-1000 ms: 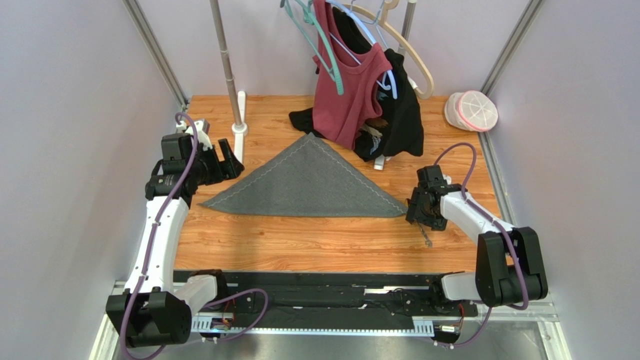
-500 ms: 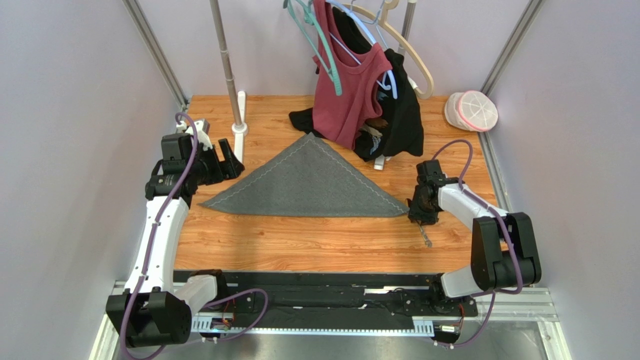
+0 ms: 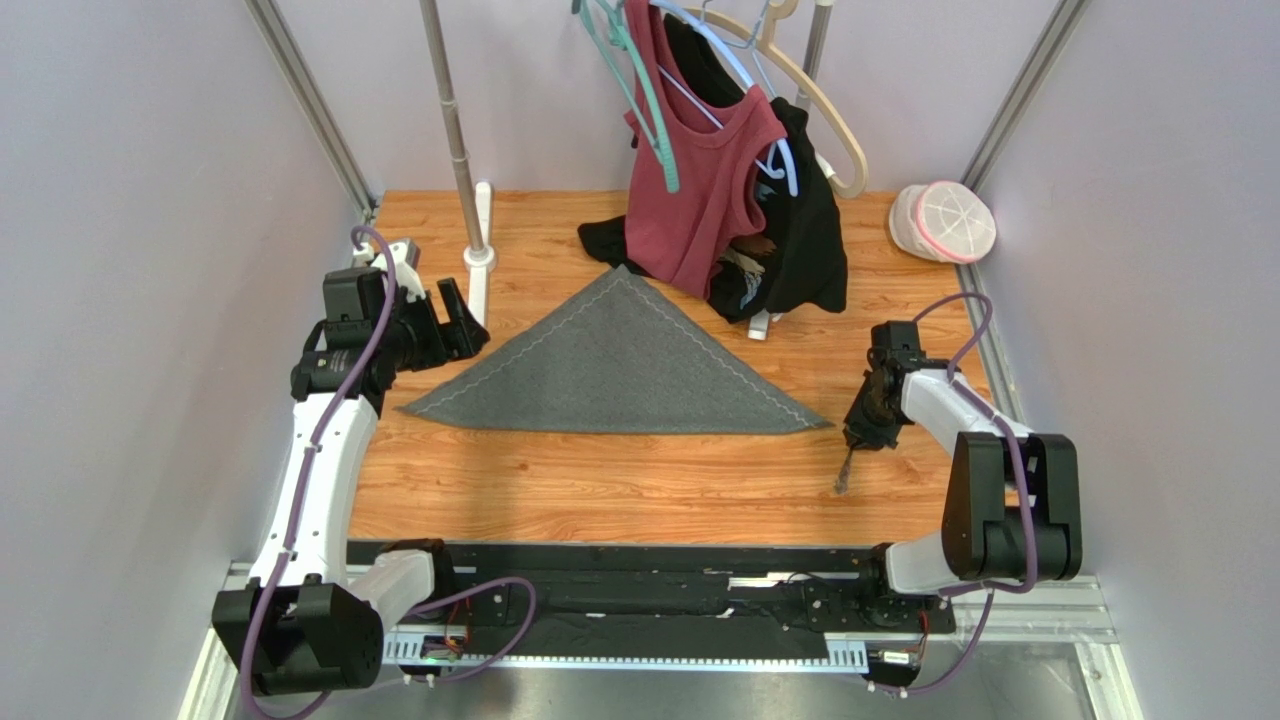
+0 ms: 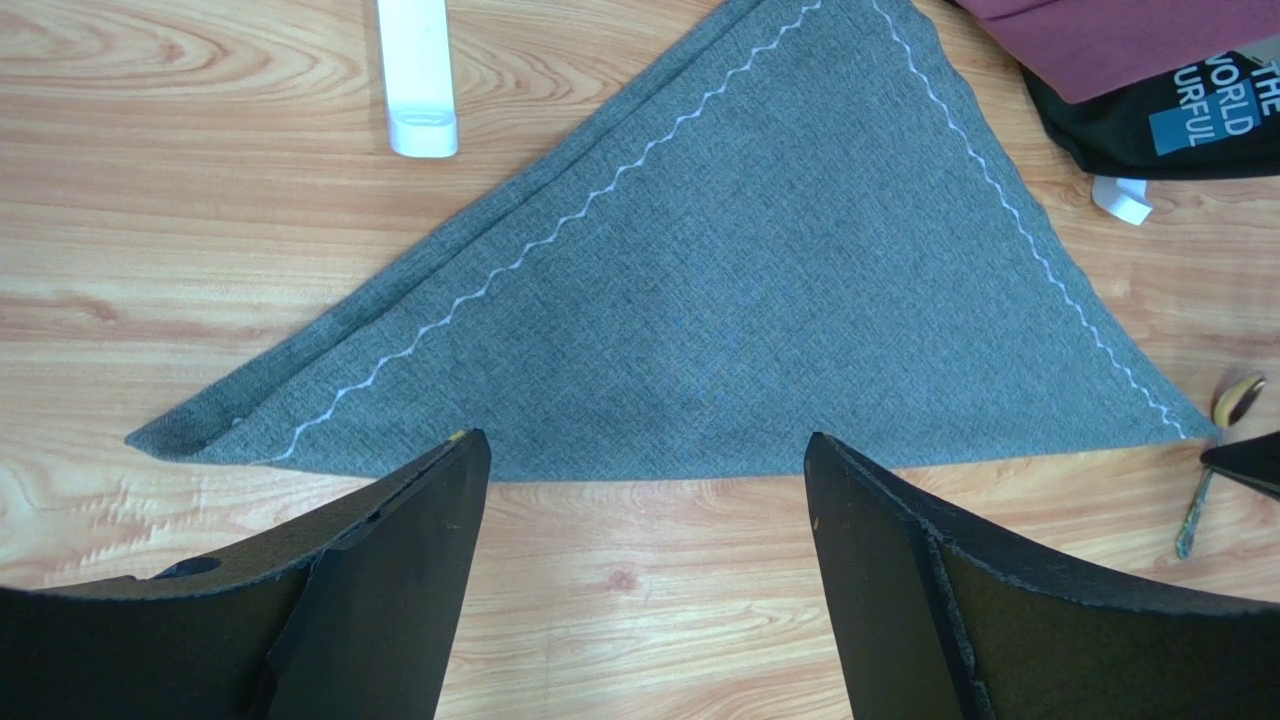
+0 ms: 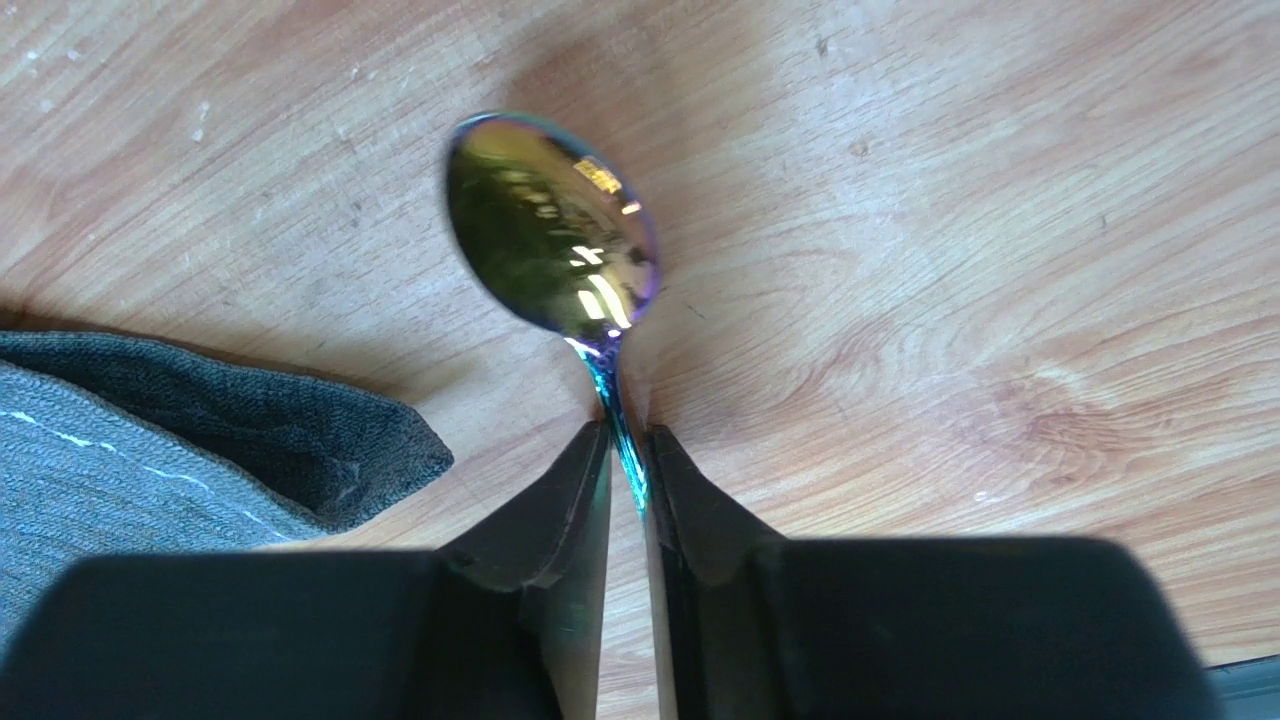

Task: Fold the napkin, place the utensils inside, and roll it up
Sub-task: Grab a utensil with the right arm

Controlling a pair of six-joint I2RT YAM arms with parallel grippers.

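2 grippers were in view: the L gripper (image 4: 646, 468) had its jaws wide apart w/ nothing in them, up in the air by the left slanting edge of the napkin (image 4: 751, 285), and the R gripper (image 5: 631, 450) had its jaws squeezed on the thin neck of the spoon (image 5: 553, 225), just under the shiny bowl. The napkin lay flat on the wood table (image 3: 601, 488) as 1 grey triangle, long edge near the arms & tip by the hanging clothes (image 3: 721, 180). The spoon was just beside the napkin's right corner, not touching it.
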